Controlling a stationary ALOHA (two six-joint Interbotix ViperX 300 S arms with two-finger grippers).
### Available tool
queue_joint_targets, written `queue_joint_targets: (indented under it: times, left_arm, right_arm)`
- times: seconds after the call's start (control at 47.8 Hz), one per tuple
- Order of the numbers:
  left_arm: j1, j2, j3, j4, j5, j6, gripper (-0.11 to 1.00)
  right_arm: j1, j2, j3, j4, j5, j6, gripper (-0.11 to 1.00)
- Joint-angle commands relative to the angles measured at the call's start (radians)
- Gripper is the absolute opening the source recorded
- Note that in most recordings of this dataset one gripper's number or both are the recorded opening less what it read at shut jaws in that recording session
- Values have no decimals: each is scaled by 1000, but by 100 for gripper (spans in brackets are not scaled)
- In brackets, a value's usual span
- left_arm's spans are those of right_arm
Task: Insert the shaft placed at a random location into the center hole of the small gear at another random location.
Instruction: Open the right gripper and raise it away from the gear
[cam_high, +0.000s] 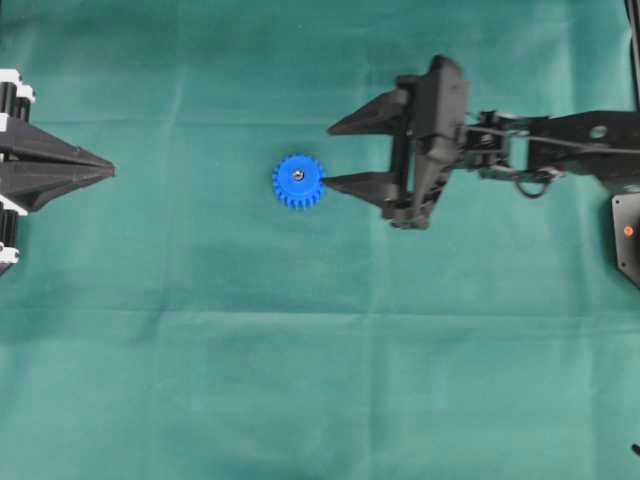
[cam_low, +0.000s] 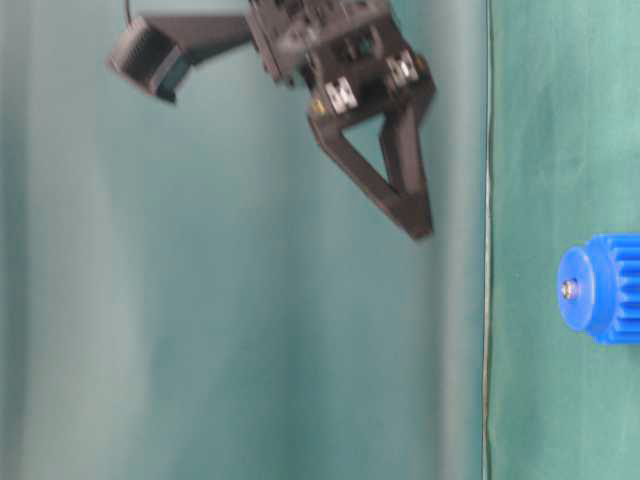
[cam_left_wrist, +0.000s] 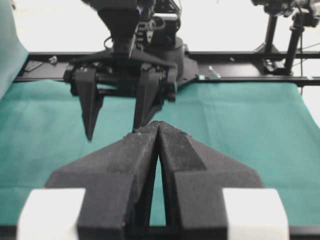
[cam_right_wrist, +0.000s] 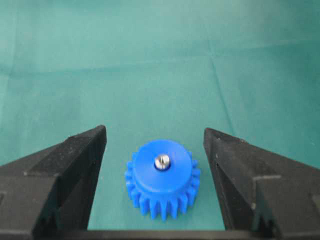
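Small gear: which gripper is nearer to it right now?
Right. The right gripper hangs open just beside the small gear, raised above the cloth; the left gripper sits shut far off at the left edge.

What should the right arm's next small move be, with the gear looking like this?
Probably pull the right gripper back, clear of the small gear. The shaft already stands in the center hole with its shiny end showing above the hub, and the jaws are wide open, empty and touching neither. The left gripper sits shut, far off.
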Motion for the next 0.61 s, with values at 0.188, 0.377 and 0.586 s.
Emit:
queue_joint_targets:
  times: [0.188,0.377,0.586]
  left_arm:
    - [2,3,-25,2,-3,-2,0]
    - [2,5,-25,2,-3,-3,0]
    - [2,5,-25,2,-5,-3,0]
  right_arm:
    - [3,-144,103,31,-2,15,78]
    - [3,-221,164,49,-2,15,78]
    - [2,-265,198,51,-6,15,78]
